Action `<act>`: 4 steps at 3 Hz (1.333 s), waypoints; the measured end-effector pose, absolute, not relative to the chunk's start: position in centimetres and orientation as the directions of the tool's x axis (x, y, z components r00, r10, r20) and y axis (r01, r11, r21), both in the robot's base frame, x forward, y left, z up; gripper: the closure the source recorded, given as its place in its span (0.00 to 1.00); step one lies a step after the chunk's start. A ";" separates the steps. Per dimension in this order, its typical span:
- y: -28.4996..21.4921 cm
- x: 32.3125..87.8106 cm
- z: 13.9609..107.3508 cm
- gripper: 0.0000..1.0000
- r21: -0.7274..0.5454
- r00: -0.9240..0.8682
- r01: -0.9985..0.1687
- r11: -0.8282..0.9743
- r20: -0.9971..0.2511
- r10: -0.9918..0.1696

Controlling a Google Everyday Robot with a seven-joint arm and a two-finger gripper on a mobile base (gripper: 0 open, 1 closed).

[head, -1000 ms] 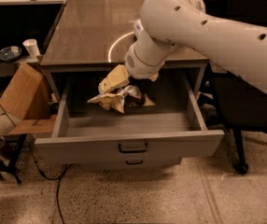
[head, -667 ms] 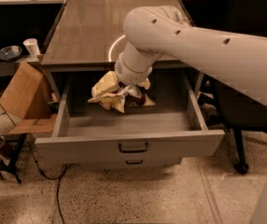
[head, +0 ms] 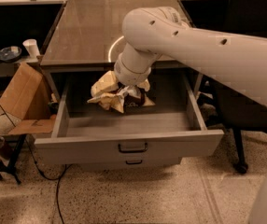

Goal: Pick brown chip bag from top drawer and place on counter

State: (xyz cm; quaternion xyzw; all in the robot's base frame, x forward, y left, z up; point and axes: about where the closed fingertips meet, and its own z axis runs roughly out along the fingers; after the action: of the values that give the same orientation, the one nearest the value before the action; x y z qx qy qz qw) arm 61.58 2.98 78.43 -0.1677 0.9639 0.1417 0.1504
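The brown chip bag (head: 117, 98) lies crumpled in the top drawer (head: 129, 143), toward its 12 o'clock wall, a little left of centre. The hand (head: 125, 89) sits on the bag's upper part, hidden beneath the wrist, so I cannot tell whether it grips. The bag looks light, soft and slippery. It is best pinched at a bunched fold, then lifted gently to the counter (head: 84, 31) at 12 o'clock.
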 end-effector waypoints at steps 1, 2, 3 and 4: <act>3.5 62.9 77.7 0.00 0.230 -0.903 -0.333 0.914 -0.357 -0.240; 4.1 66.2 75.8 0.00 0.250 -0.907 -0.278 0.927 -0.387 -0.167; 4.9 69.1 72.6 0.00 0.260 -0.919 -0.217 0.941 -0.379 -0.107; 4.8 71.0 67.9 0.00 0.183 -0.946 -0.128 0.975 -0.318 -0.064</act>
State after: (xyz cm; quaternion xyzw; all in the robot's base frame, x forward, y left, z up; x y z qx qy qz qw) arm 70.99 4.85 67.93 -0.0488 0.9811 0.1012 0.1573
